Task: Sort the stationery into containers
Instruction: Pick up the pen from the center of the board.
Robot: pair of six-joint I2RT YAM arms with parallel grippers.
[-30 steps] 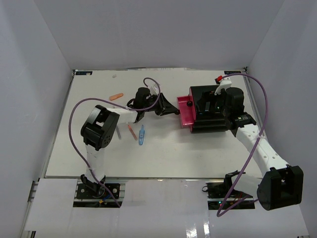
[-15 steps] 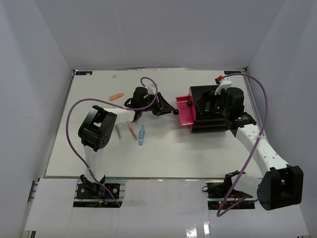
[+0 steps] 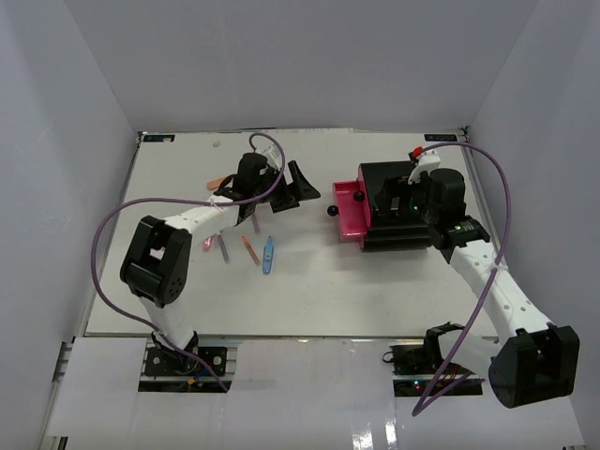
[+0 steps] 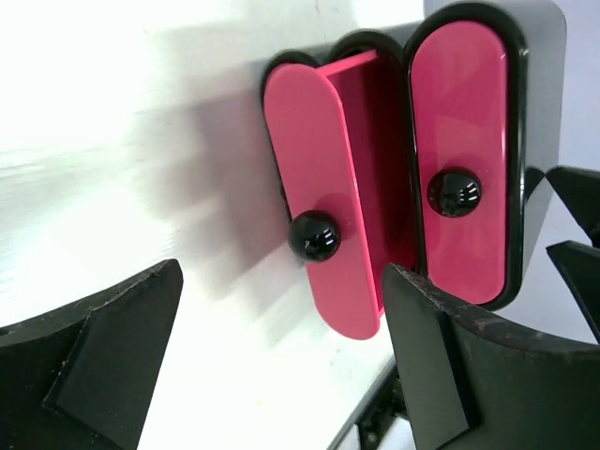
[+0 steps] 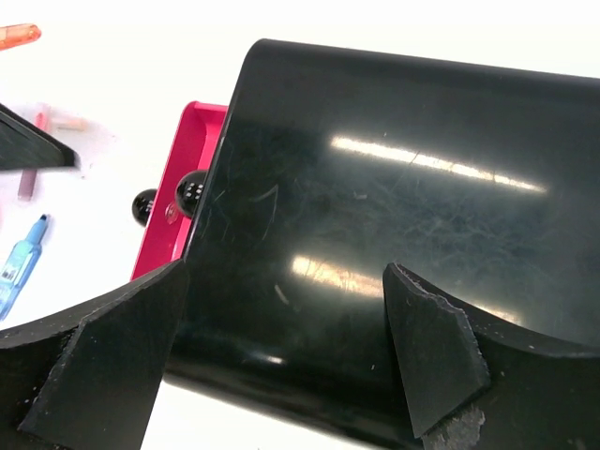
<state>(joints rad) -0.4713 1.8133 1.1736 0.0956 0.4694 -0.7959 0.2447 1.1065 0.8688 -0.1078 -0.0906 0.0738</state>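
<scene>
The drawer point(image 3: 344, 212) stands pulled out of the cabinet point(image 3: 375, 178); the left gripper point(image 3: 292, 187) gapes empty near its knob point(image 3: 330, 212); the right gripper point(image 5: 281, 277), also wide, spans the cabinet top; best drop squarely over one pen point(image 3: 249, 250) on the table point(image 3: 375, 291), pinching mid-barrel.

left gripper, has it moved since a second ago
Yes. The left gripper has pulled back left, away from the open pink drawer, judged against the black cabinet.
</scene>
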